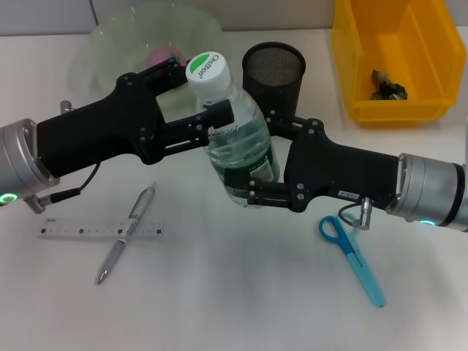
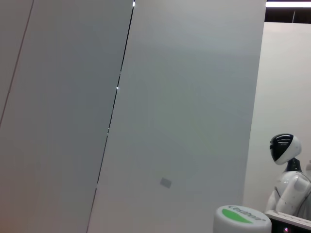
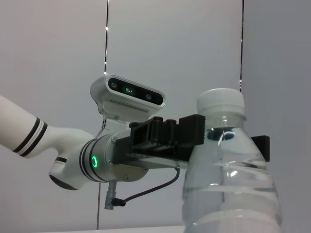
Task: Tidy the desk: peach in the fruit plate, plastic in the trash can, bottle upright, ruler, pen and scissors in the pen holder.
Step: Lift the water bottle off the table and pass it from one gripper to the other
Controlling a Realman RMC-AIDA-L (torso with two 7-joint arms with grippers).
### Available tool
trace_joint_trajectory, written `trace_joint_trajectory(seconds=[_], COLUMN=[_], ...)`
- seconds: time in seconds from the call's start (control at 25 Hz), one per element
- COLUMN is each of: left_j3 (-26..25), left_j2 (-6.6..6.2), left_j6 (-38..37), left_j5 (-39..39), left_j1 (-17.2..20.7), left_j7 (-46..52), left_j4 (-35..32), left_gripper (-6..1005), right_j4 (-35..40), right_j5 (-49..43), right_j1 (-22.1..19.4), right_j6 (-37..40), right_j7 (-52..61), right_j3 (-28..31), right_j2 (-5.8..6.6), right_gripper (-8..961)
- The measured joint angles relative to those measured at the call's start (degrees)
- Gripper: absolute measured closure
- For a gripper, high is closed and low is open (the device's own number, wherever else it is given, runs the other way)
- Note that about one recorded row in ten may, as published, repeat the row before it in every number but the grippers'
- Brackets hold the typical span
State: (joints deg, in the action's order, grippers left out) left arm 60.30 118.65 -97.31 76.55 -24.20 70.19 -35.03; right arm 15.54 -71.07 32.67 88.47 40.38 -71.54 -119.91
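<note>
Head view shows both my arms meeting over the middle of the desk [image 1: 241, 307], with bare surface along the near edge. My left gripper [image 1: 212, 121] is clenched around the bottle [image 1: 235, 139] just under its cap; my right gripper [image 1: 245, 189] grasps its lower body. That bottle stands close to upright, long axis vertical, cap [image 1: 205, 67] leaning slightly toward the far edge. Behind it sit the pen holder [image 1: 273, 69] and the fruit plate [image 1: 131, 44], with the trash can [image 1: 391, 58] at the far right corner. Ruler [image 1: 102, 229] and pen [image 1: 126, 234] lie crossed near the left edge; scissors [image 1: 352, 257] lie toward the near right.
</note>
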Motion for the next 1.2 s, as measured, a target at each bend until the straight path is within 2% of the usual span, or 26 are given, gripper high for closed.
trace_joint_trajectory(seconds=[0.64, 1.08, 1.2], left_j3=[0.22, 0.14, 0.25], left_j2=[-0.14, -0.21, -0.2], left_j6=[0.14, 1.57, 1.7], left_j5=[0.43, 0.45, 0.45], left_j1=[-1.0, -1.45, -1.66], left_j7=[1.76, 1.79, 1.79], left_j4=[0.15, 0.14, 0.14], left_gripper=[206, 282, 391], right_j4=[-0.16, -0.17, -0.22], right_j5=[0.05, 0.11, 0.11], right_j1=[1.6, 2.18, 2.19], right_j6=[-0.93, -2.3, -2.68], right_j7=[2.13, 2.26, 2.27], right_j3=[-1.07, -1.41, -1.42], right_j2=[0.03, 0.03, 0.03], right_gripper=[146, 138, 136])
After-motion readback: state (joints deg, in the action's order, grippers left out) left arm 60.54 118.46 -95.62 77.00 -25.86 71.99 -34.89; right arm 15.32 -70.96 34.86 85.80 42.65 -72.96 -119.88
